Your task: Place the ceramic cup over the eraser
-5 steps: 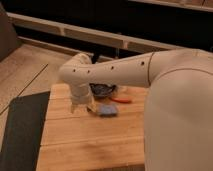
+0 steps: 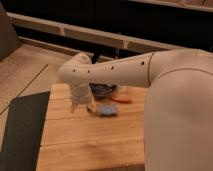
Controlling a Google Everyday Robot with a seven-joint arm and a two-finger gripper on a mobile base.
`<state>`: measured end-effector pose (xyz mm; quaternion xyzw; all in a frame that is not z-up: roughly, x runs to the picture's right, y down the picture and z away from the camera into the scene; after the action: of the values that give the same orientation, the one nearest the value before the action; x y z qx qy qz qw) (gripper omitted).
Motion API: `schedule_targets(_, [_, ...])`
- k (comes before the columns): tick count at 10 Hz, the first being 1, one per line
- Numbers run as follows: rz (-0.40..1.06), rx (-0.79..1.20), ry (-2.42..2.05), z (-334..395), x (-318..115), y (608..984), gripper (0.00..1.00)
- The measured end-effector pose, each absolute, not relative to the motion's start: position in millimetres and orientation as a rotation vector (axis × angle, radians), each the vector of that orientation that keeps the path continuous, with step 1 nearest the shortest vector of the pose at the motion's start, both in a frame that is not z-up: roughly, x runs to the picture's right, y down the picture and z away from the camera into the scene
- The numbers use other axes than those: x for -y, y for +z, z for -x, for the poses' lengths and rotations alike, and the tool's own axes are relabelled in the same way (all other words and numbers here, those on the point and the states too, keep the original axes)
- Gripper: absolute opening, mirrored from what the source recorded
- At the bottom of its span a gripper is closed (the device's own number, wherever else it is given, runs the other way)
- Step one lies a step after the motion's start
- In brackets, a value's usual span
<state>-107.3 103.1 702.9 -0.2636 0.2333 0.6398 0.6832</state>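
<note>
My white arm reaches in from the right, with its wrist bent down over the wooden table (image 2: pixel 75 145). My gripper (image 2: pixel 82 106) hangs well above the table's back left part, just left of the flat blue pad (image 2: pixel 107 110). A small pale shape (image 2: pixel 92 108) shows beside the gripper's tip; I cannot tell whether it is the ceramic cup. The eraser is hidden or out of view. The arm covers the area beneath it.
A black bowl (image 2: pixel 103 90) sits behind the blue pad, partly covered by the arm. A thin orange-red object (image 2: pixel 121 100) lies to its right. A dark mat (image 2: pixel 22 130) lies on the floor left of the table. Dark shelving runs along the back.
</note>
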Motion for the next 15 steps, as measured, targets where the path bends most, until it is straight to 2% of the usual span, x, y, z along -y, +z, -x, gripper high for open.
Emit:
schedule_targets(5, [0.582,-0.514,1.434,109,-100,702,0.65])
schedule_targets(7, [0.517,-0.421,1.433,118,-69,710,0.65])
schedule_targets(10, [0.365,-0.199,1.421,107,15,716,0.65])
schedule_targets(11, [0.339,-0.173,1.426,101,27,715,0.65])
schedule_targets(15, [0.331,-0.167,1.422,102,30,716,0.65])
